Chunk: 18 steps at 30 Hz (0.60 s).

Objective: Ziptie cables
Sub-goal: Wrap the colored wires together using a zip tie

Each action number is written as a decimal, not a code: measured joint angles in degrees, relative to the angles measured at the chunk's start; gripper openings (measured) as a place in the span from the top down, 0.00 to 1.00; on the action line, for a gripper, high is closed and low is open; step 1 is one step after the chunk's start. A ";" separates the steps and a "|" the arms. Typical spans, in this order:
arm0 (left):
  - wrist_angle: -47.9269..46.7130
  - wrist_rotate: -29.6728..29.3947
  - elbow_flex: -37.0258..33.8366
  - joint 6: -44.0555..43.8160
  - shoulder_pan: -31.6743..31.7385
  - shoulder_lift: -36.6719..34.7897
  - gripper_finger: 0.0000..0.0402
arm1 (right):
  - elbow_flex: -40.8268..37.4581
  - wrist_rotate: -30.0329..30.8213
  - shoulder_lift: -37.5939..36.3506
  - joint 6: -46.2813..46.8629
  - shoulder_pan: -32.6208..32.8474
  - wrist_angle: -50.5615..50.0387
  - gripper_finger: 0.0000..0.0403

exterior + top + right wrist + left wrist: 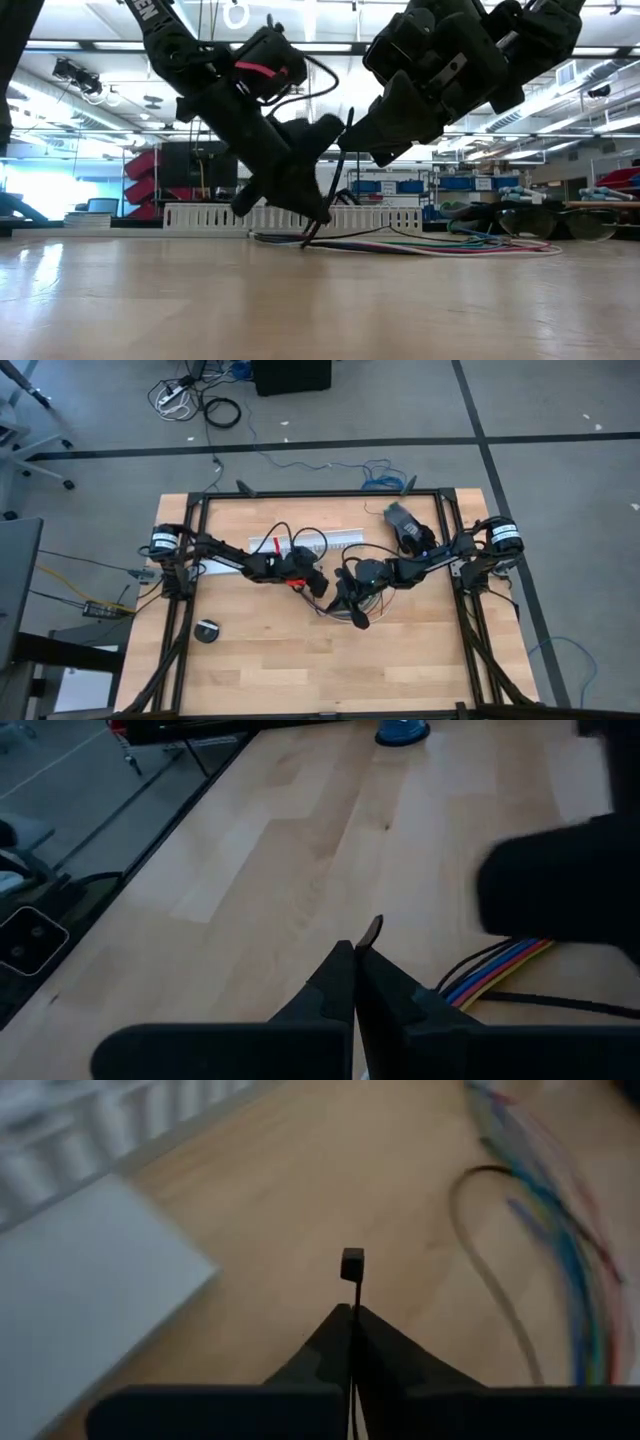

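Surface: pale wooden table (200, 300), filling lower frame of low view.
Cables: (430, 243) flat on wood, right of centre; limp, light, prone to splay.
Ziptie: (335, 175) arched over bundle, centre frame; thin, springy, slick, so best gripped near ends.
Left gripper: (352, 1312) pinched on head end.
Right gripper: (357, 952) pinched on tail tip.
Behind: white slotted channel (210, 216), close enough to crowd.

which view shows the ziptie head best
The left wrist view: the ziptie head stands clear above the shut left gripper. The right wrist view shows only its tail, the low view a thin strip, the high view little.
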 joint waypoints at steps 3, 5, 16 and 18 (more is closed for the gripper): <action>0.56 -0.06 0.00 3.96 -1.23 -0.02 1.00 | 0.03 2.00 -0.82 1.49 0.00 -2.32 1.00; 0.76 -0.46 0.00 5.92 -2.22 -0.06 1.00 | 0.03 2.66 -1.79 2.77 0.00 -4.20 1.00; 8.48 -6.12 0.09 21.57 -7.48 -2.75 1.00 | 0.03 0.29 -3.98 13.74 1.42 -5.68 1.00; 8.78 -7.62 0.13 24.21 -8.29 -3.98 1.00 | 0.03 -0.14 -3.99 14.61 1.65 -5.74 1.00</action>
